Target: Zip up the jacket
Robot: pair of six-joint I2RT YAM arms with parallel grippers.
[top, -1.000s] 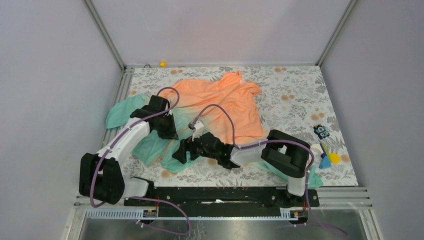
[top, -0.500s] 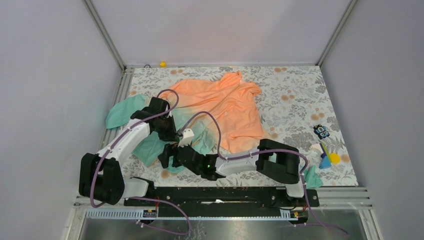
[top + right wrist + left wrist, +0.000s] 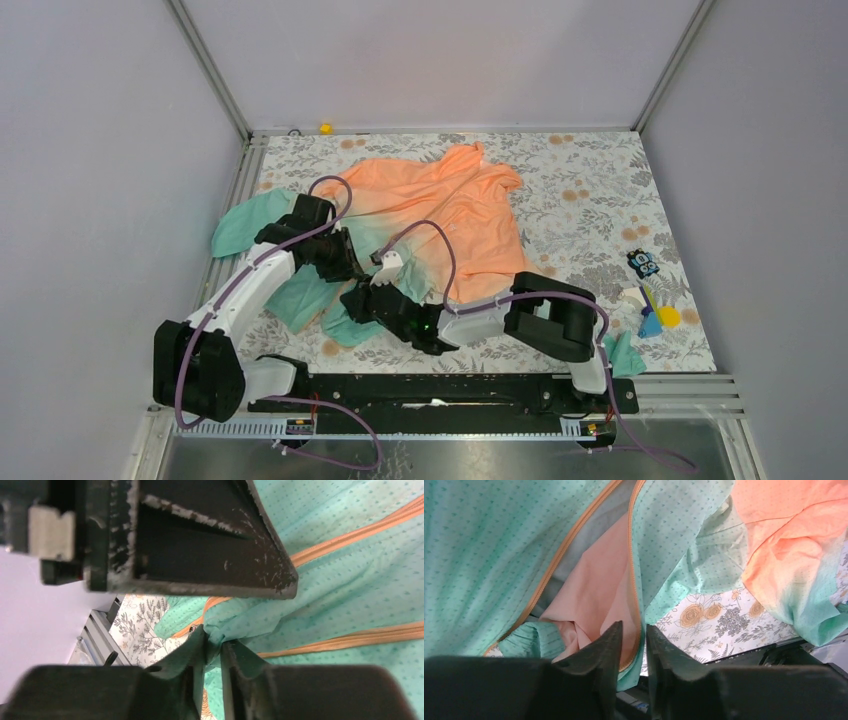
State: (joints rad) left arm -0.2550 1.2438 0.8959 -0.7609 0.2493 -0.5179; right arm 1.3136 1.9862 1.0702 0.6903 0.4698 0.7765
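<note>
On the floral table [image 3: 600, 200], the jacket [image 3: 460, 200] lies hem [image 3: 300, 298] first before the right gripper [image 3: 214, 641], pinching a teal fold, and the left gripper [image 3: 634, 630], nearly closed astride 1 zipper [image 3: 630, 570] edge, hold unconfirmed, zipper running away from both.

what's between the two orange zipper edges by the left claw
Peach inner fabric of the thin orange-to-teal fabric jacket, showing through the open gap, seen in the left wrist view.

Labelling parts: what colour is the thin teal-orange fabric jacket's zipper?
Orange zipper, clearest in left wrist view.
</note>
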